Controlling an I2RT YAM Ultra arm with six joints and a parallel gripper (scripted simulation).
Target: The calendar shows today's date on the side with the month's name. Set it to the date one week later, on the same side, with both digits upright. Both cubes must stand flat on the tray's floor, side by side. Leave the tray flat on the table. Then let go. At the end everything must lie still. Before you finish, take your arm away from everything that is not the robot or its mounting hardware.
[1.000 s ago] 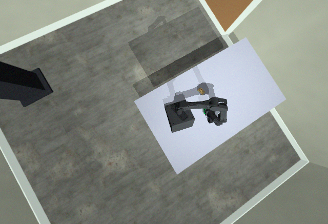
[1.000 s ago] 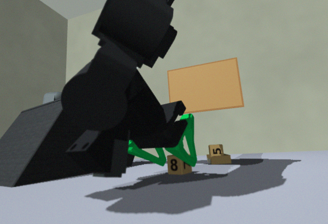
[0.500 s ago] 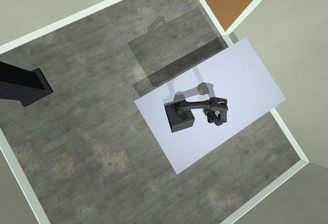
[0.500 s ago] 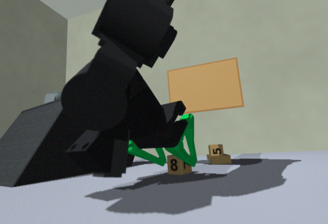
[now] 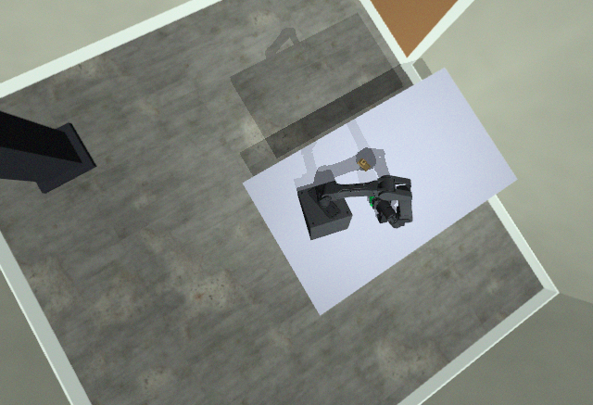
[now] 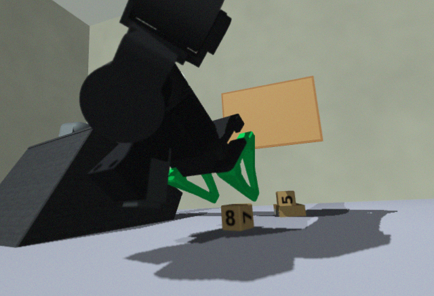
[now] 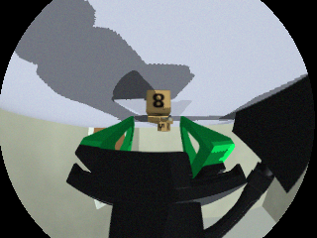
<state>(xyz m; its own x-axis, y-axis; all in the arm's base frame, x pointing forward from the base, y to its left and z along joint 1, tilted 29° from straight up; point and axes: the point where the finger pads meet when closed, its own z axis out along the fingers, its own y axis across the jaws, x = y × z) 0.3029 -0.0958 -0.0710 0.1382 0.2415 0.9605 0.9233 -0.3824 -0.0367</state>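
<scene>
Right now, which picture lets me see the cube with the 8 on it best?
The exterior view: the cube sits on the table showing 8 and 7, below the open gripper. The wrist view shows only its small 8 face. In the top view, the arm hides it.

From my seat the arm (image 5: 357, 188) reads as near-black all over, built of blocky, matte links with a rounded joint housing (image 6: 122, 103) bulging at the middle. It rises from a dark grey box-shaped base (image 5: 325, 216) with flat sides. The wrist block (image 6: 178, 9) is squarish with a thin pale seam along its lower edge. The only colour I see is on the gripper (image 6: 234, 189): its two fingers are bright green, open triangular frames with hollow centres, fixed to black, stepped mounts. I can make out no cables or lettering.
</scene>
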